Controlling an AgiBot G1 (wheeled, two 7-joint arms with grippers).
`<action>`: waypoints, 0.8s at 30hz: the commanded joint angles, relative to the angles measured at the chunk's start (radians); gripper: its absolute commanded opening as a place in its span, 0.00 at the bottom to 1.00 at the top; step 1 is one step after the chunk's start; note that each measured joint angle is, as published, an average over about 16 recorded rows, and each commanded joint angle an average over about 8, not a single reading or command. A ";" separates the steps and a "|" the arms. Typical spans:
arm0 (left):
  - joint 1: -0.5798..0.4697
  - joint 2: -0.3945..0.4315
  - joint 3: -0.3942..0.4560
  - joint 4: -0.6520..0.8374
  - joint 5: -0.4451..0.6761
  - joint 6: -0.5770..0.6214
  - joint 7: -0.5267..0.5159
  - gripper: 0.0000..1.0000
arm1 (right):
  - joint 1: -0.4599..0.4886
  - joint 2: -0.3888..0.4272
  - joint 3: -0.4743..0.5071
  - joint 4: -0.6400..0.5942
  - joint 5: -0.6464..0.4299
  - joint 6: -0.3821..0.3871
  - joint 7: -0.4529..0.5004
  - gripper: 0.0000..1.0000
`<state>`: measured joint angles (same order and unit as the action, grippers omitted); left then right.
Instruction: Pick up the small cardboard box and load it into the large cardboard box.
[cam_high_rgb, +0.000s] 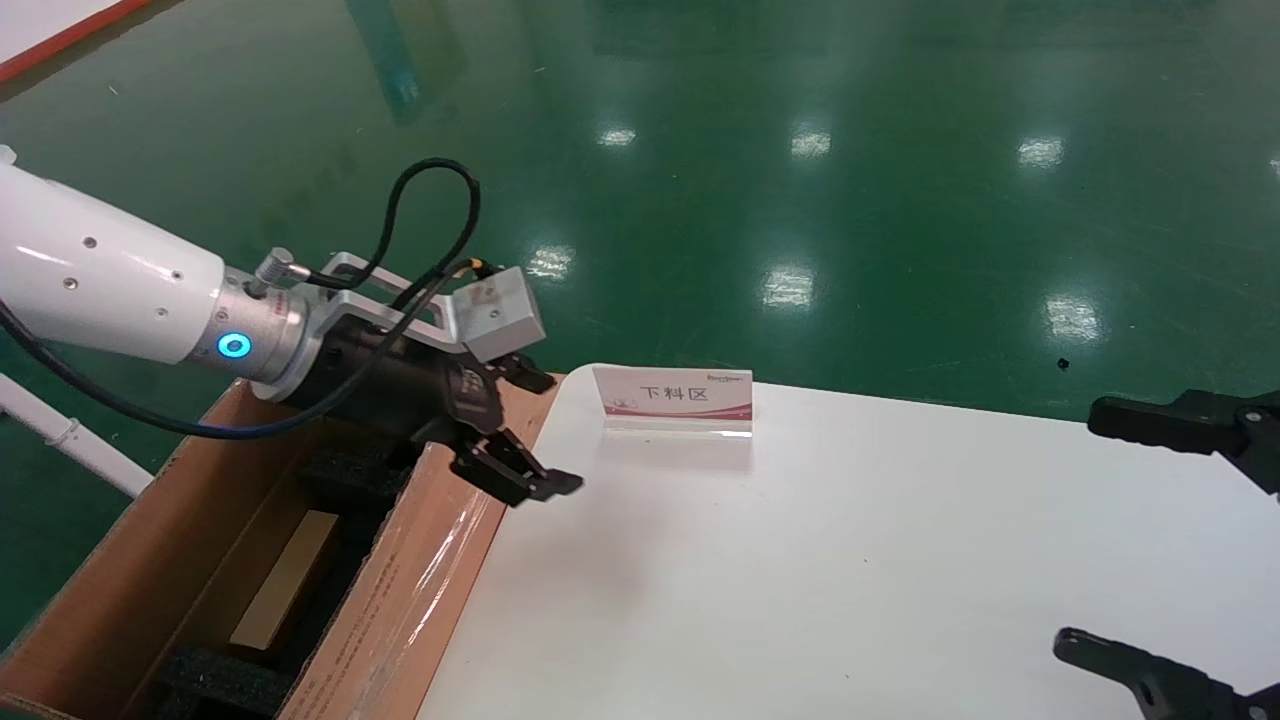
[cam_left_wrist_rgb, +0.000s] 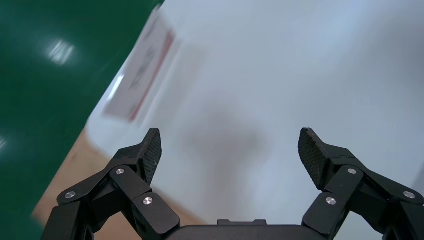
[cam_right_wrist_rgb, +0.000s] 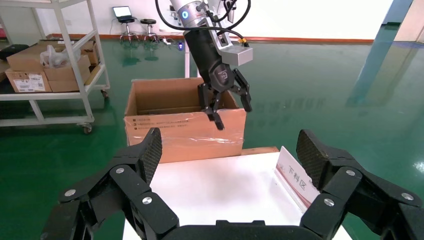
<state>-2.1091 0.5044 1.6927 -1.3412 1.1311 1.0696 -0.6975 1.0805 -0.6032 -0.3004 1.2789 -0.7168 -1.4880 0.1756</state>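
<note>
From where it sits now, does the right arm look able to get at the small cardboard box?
Probably not easily. The small cardboard box lies deep inside the large cardboard box, past the table's far side, with the left gripper over the near wall; the right gripper sits opposite.

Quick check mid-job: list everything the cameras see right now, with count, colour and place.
large cardboard box: one, brown with clear tape, on the floor at the table's left edge.
small cardboard box: one, tan, lying inside the large cardboard box among the foam.
black foam pieces: several, black, inside the large cardboard box.
table: one, white, in front of the robot.
sign card: one, white and red, at the table's far edge.
shelf cart: one, white, holding cartons, far background.
left gripper: black, open, empty, over the large cardboard box's table-side rim.
right gripper: black, open, empty, over the table's right side.
</note>
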 joint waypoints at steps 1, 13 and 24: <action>0.048 0.005 -0.065 0.003 -0.018 0.020 0.023 1.00 | 0.000 0.000 0.000 0.000 0.000 0.000 0.000 1.00; 0.333 0.034 -0.454 0.018 -0.129 0.137 0.164 1.00 | 0.000 0.000 -0.001 0.000 0.000 0.000 0.000 1.00; 0.594 0.061 -0.811 0.033 -0.230 0.244 0.293 1.00 | 0.000 0.000 -0.001 0.000 0.001 0.000 -0.001 1.00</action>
<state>-1.5152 0.5657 0.8815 -1.3085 0.9012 1.3142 -0.4048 1.0808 -0.6027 -0.3016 1.2789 -0.7160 -1.4875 0.1750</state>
